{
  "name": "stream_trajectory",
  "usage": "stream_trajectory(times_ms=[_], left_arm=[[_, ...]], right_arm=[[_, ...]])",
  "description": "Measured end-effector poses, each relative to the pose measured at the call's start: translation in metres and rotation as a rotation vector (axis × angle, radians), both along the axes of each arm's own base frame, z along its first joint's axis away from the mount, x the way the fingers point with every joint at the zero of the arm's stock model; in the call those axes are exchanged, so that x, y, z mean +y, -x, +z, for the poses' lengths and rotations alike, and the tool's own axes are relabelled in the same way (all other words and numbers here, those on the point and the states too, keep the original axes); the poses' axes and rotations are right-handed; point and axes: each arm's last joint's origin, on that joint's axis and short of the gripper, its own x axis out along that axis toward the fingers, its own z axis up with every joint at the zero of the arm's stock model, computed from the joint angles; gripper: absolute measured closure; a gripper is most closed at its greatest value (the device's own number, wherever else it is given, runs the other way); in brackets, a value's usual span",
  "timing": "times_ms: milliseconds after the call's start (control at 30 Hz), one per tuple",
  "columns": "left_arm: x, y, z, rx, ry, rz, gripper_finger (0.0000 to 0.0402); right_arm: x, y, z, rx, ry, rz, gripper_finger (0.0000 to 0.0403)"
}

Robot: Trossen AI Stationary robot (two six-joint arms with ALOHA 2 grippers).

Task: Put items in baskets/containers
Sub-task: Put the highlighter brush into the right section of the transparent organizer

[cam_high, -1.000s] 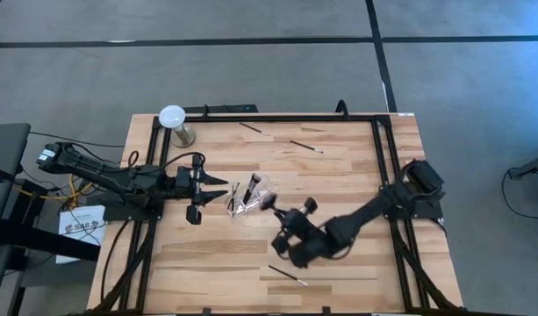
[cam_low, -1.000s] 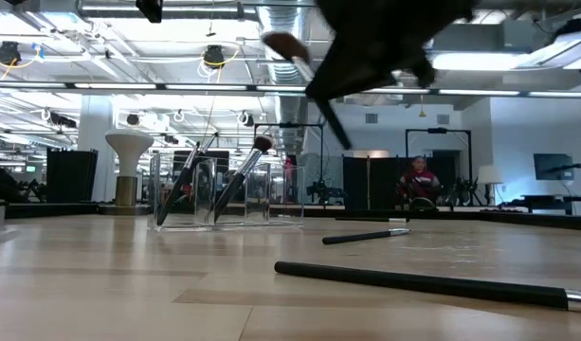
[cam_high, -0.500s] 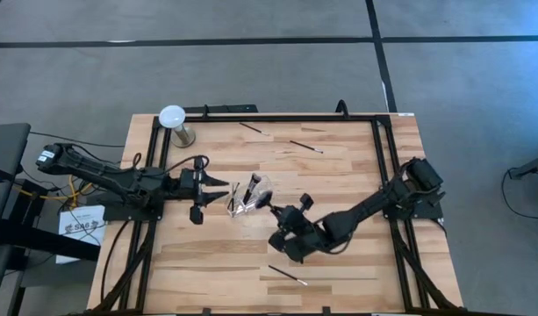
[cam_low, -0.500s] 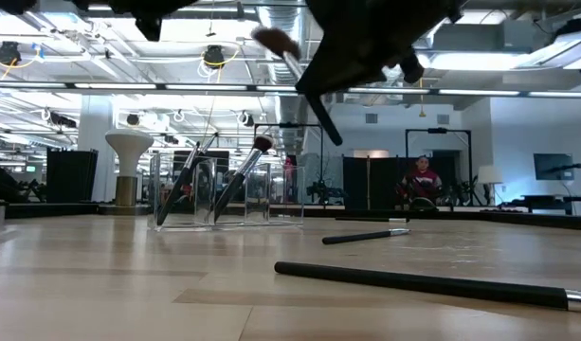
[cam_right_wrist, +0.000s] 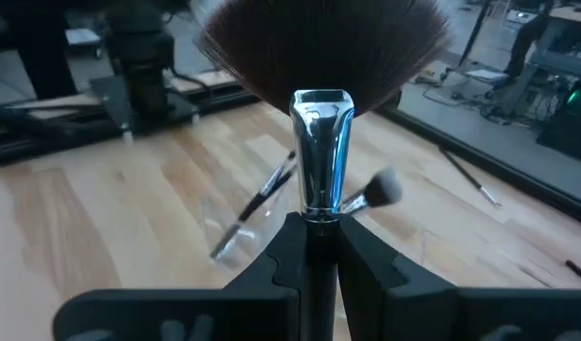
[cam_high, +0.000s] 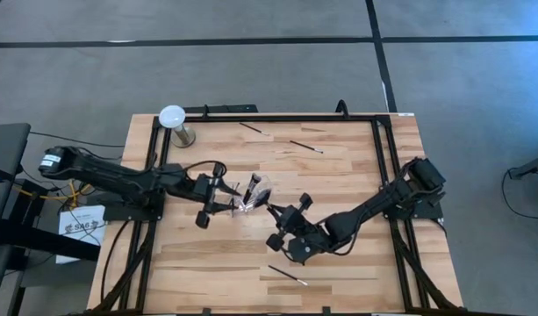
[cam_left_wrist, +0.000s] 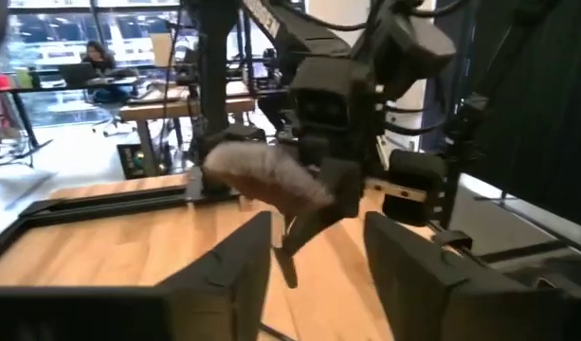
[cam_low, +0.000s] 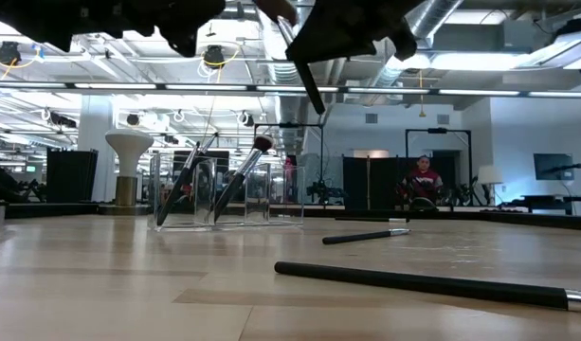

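Right pincer (cam_right_wrist: pixel 314 248) clamping fan brush (cam_right_wrist: pixel 320 142) (raised), left pincer (cam_left_wrist: pixel 314 248) parted, empty

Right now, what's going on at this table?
The right end effector is shut on a fan brush, holding it in the air beside the clear cup in the middle of the table. The cup already has a few brushes in it. The left end effector is open, right up at the cup's other side. Three brushes lie loose on the table, two at the far edge, one near.

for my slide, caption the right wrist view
Right gripper holding a fan-head makeup brush upright, above the clear cup.
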Motion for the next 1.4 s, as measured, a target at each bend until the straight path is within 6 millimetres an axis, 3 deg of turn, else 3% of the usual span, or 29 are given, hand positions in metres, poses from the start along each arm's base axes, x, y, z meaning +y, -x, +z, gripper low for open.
stream_trajectory(times_ms=[167,267,400,633,867,1067,1233,1400], left_arm=[[0.001,0.003,0.004,-0.025,0.004,0.015,0.0180],[0.002,0.011,0.015,-0.079,0.024,0.024,0.0162],[0.002,0.024,0.028,-0.136,0.073,0.008,0.0156],[0.004,0.045,0.030,-0.202,0.082,-0.002,0.0168],[0.005,0.055,0.028,-0.231,0.086,-0.003,0.0180],[0.005,0.055,0.028,-0.230,0.088,-0.003,0.0184],[0.005,0.055,0.028,-0.229,0.092,-0.004,0.0184],[0.005,0.055,0.028,-0.229,0.090,-0.003,0.0184]], right_arm=[[-0.006,-0.001,-0.002,-0.007,0.010,-0.029,0.0376],[-0.016,0.002,-0.021,-0.049,-0.017,-0.041,0.0376],[-0.035,0.010,-0.042,-0.187,-0.071,0.008,0.0376],[-0.076,0.035,-0.047,-0.499,-0.081,0.080,0.0376],[-0.099,0.016,-0.045,-0.531,-0.078,0.082,0.0376],[-0.101,-0.007,-0.071,-0.516,-0.085,-0.004,0.0376],[-0.102,-0.013,-0.089,-0.571,-0.100,-0.063,0.0376],[-0.103,-0.015,-0.094,-0.566,-0.106,-0.088,0.0375]])
